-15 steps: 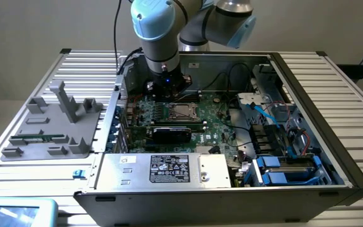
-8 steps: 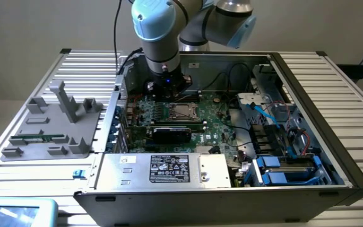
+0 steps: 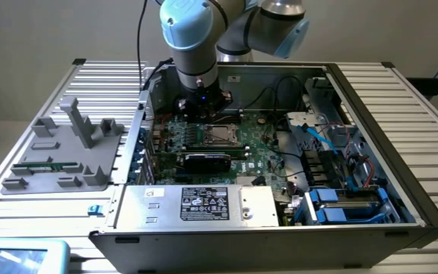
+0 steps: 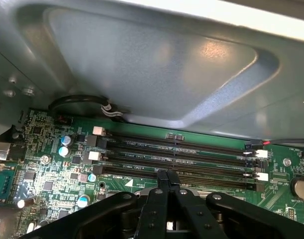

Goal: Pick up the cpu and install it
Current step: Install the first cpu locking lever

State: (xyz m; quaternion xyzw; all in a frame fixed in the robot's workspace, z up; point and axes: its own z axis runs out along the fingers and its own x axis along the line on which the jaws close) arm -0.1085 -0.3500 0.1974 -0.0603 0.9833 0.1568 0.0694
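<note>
The cpu [image 3: 220, 135] seems to be the pale silver square lying flat inside the metal-framed socket [image 3: 220, 124] near the middle of the motherboard [image 3: 261, 149], though the exterior view does not make this certain. The gripper [image 4: 166, 173] hangs over the board just beside the socket, toward the case's far wall. Its two black fingers are pressed together at the tips with nothing between them, above the long dark memory slots [image 4: 176, 154]. A black card [image 3: 206, 161] sits on the socket's near side. The open computer case [image 3: 371, 120] lies on a slatted metal table [image 3: 424, 165], with a labelled silver power supply [image 3: 200, 204] along its near edge. On the table by the case's side, at the exterior view's left, a grey fixture [image 3: 59, 149] holds a green memory stick [image 3: 46, 168].
</note>
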